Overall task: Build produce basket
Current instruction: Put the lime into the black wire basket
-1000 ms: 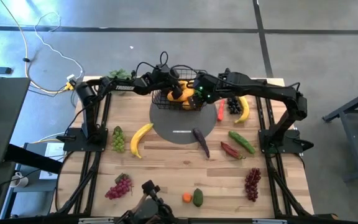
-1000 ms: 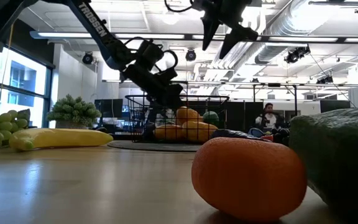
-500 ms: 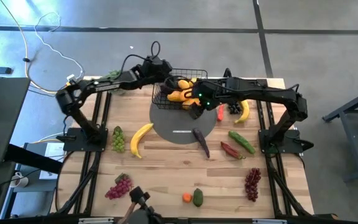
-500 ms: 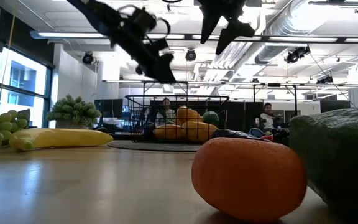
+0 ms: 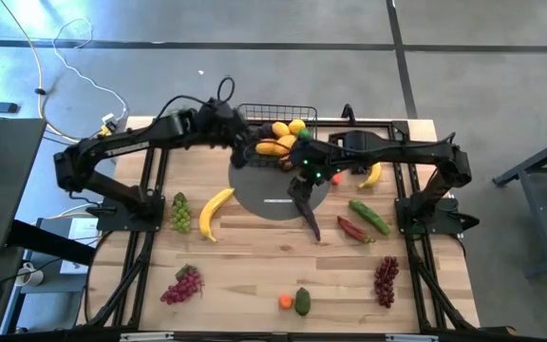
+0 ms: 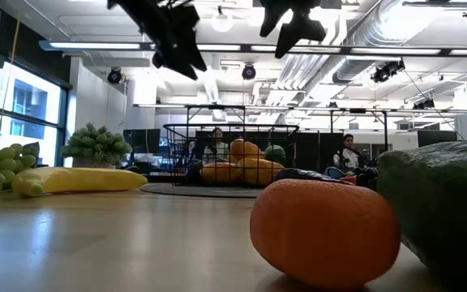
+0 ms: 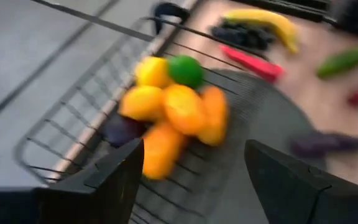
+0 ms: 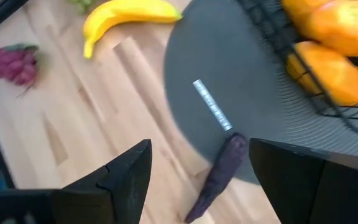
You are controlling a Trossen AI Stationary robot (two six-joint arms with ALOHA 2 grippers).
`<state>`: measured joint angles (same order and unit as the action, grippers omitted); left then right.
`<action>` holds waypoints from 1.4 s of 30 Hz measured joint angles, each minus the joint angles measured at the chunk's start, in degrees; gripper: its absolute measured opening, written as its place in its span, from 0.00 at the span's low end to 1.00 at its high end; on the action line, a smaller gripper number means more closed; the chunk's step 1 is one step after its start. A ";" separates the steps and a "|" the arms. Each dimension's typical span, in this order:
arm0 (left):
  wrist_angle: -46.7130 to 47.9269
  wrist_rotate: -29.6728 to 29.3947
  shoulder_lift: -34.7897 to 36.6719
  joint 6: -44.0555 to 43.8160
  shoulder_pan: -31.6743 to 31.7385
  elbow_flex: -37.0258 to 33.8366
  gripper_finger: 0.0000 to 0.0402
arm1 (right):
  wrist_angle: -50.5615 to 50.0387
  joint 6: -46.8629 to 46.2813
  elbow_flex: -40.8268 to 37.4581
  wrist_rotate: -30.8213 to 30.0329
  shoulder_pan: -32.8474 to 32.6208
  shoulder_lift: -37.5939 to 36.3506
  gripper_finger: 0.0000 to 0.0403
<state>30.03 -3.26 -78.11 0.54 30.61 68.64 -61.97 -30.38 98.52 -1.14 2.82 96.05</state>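
Setting: we recorded a wooden tabletop (image 5: 254,256) on a grey concrete floor, with a dark round mat (image 5: 275,195) above the frame's centre.

Basket (image 5: 275,133): black wire, at the upper centre of the high view, on the mat's upper edge. We counted orange mangoes (image 5: 272,147), a lemon (image 5: 297,126) and a green fruit (image 7: 186,70) inside.

Loose produce: a banana (image 5: 214,211) and green grapes (image 5: 179,212) left of centre; red grapes (image 5: 181,285) at lower left; an eggplant (image 5: 307,217) at the mat's lower right edge; a cucumber (image 5: 369,216) and a red chili (image 5: 352,229) at right; a second banana (image 5: 372,173) at upper right; dark red grapes (image 5: 386,281) at lower right; an orange fruit (image 5: 285,302) beside an avocado (image 5: 303,302) at bottom centre.

Left gripper (image 5: 245,147): above the basket's left end, fingers spread wide, empty.

Right gripper (image 5: 299,195): over the mat, just above the eggplant, fingers spread wide, empty.
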 joint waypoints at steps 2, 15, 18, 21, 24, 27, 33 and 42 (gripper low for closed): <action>2.40 1.61 1.08 0.04 -1.99 0.00 0.67 | 0.06 -0.26 0.00 1.17 -1.08 0.00 0.62; 13.81 8.00 3.64 0.07 -14.88 -0.04 0.67 | 3.39 0.84 0.00 2.11 -13.47 1.00 0.62; 15.02 7.75 3.81 0.01 -18.66 -0.45 0.67 | 4.45 0.65 0.00 2.11 -16.87 2.47 0.62; 15.26 7.69 3.85 -0.88 -22.47 -1.57 0.67 | 5.77 -0.61 0.00 2.11 -20.28 4.36 0.62; 15.25 7.54 3.96 -2.08 -25.91 -2.52 0.67 | 7.33 -0.65 0.00 2.11 -23.50 6.48 0.62; 15.23 5.95 3.95 -3.54 -28.92 -3.11 0.67 | 7.45 -4.19 0.00 2.29 -26.04 8.29 0.62; 15.20 3.15 3.96 -4.42 -32.63 -3.23 0.67 | 7.37 -24.03 0.00 2.94 -28.87 11.17 0.62; 15.20 1.25 3.94 -4.87 -33.35 -3.23 0.67 | 9.08 -53.82 0.00 3.77 -31.91 14.31 0.62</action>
<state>45.23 -2.01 -74.17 -4.34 -2.74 65.41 -52.88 -84.20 98.52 2.63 -29.09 110.36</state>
